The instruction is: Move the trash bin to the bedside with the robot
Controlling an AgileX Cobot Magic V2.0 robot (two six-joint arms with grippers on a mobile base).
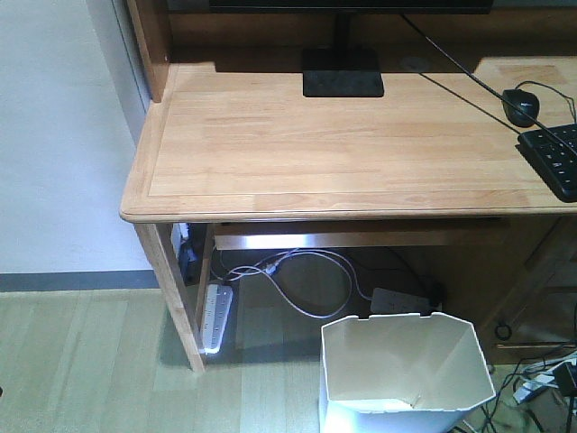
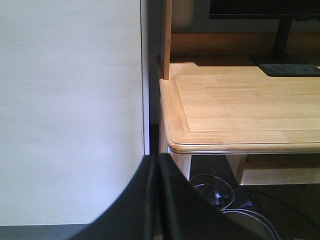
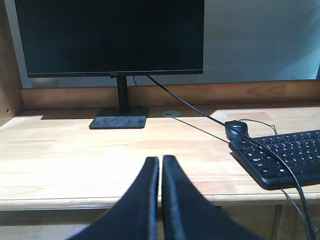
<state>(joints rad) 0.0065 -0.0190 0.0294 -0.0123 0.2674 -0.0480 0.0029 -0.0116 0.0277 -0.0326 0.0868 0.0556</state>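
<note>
The white faceted trash bin [image 1: 404, 374] stands upright on the floor under the desk's front edge, at the bottom right of the front view; its cream inside shows. No gripper is near it. My left gripper [image 2: 156, 159] is shut and empty, facing the wall and the desk's left corner. My right gripper [image 3: 160, 160] is shut and empty, raised before the desk's front edge. Neither arm shows in the front view. The bed is out of view.
The light wooden desk [image 1: 343, 144] carries a monitor [image 3: 110, 37] on a black stand [image 1: 342, 72], a mouse [image 1: 520, 105] and a keyboard [image 1: 554, 158]. A power strip [image 1: 215, 316] and cables lie under it. A white wall [image 1: 54, 135] is at the left.
</note>
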